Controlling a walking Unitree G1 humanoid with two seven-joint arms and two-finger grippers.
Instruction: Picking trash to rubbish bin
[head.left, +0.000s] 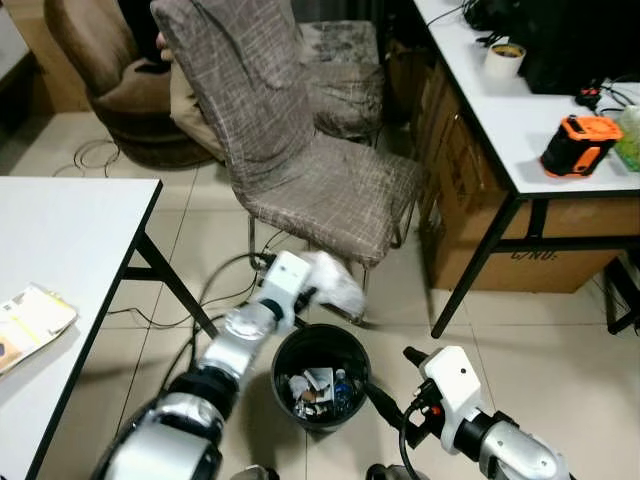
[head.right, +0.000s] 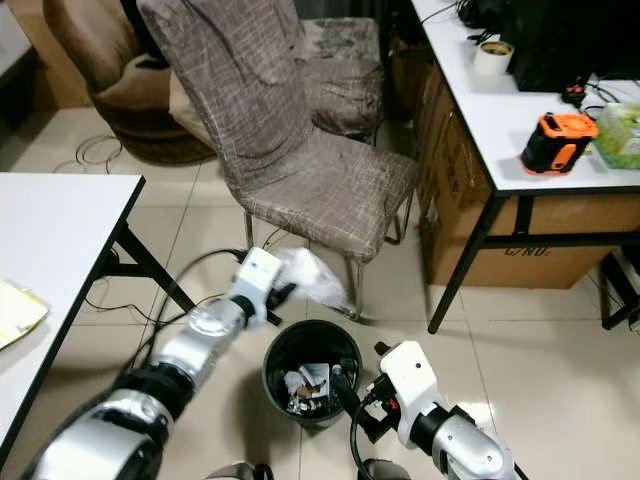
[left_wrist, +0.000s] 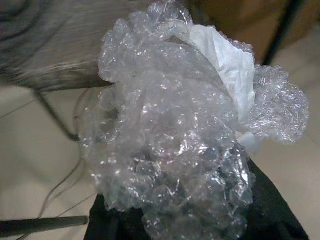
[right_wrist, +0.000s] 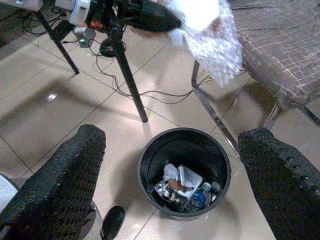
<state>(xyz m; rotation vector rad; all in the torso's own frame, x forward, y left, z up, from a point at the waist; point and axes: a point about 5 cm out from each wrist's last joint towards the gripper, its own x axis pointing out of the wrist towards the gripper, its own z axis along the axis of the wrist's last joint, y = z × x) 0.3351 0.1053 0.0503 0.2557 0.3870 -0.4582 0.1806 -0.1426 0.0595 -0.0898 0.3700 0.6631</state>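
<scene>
Crinkled clear bubble wrap (left_wrist: 170, 145), with a scrap of white paper tucked into it, is clamped in the left claw (head.left: 312, 290); in the left eye view the bundle sits just below centre frame, under the front edge of the fabric-covered chair (head.left: 330, 190) and a little above and beyond the far rim of the black rubbish bin (head.left: 322, 375).

By my reading, the carry is nearly done and the drop comes next. The wad hangs above the bin, so the next move calls for opening the left claw about where it is; light wrap released there should drop inside.

Inside the bin lie crumpled paper, wrappers and what looks like a small bottle, covering only the bottom.

Lower right, the right claw (right_wrist: 172, 170) stands wide apart and empty, beside the bin and facing it.
</scene>
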